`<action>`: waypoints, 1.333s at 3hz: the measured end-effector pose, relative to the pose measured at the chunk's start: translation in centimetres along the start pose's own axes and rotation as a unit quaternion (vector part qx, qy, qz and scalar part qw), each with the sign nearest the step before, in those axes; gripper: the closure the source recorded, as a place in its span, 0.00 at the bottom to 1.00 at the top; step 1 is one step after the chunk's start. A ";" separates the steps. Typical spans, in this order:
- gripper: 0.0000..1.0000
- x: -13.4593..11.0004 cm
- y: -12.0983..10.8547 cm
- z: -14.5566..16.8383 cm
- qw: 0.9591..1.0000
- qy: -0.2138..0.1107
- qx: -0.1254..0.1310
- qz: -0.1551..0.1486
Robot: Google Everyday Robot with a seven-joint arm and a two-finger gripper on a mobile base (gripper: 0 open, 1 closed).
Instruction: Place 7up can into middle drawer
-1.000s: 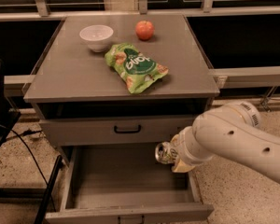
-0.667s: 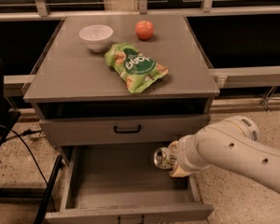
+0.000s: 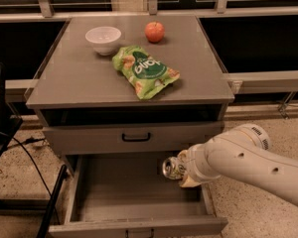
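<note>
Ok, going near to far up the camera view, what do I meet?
Front panel of the middle drawer → 7up can, held by the gripper over that open drawer → black bar handle on the closed drawer → green crisp bag → apple.

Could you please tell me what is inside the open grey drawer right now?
The wide grey open drawer shows only bare floor. Over its right rear, the claw grips the small silvery soda can; the floor beneath them and the white arm is hidden.
</note>
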State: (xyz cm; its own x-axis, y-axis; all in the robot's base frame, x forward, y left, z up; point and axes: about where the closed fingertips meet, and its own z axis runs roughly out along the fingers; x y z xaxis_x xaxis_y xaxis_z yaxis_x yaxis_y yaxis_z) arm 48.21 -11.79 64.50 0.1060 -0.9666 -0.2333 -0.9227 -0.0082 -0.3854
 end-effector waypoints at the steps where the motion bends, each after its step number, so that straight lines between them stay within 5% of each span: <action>1: 1.00 0.5 0.2 2.8 1.000 -0.003 -0.005 -0.015; 3: 1.00 2.6 1.3 8.6 0.999 -0.013 -0.022 -0.020; 4: 1.00 4.0 3.5 15.0 0.998 -0.043 -0.043 -0.011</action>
State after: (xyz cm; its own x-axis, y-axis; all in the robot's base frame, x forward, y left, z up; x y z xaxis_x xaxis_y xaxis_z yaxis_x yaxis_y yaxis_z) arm 50.95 -11.88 48.83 0.1542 -0.9405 -0.3026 -0.9476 -0.0541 -0.3148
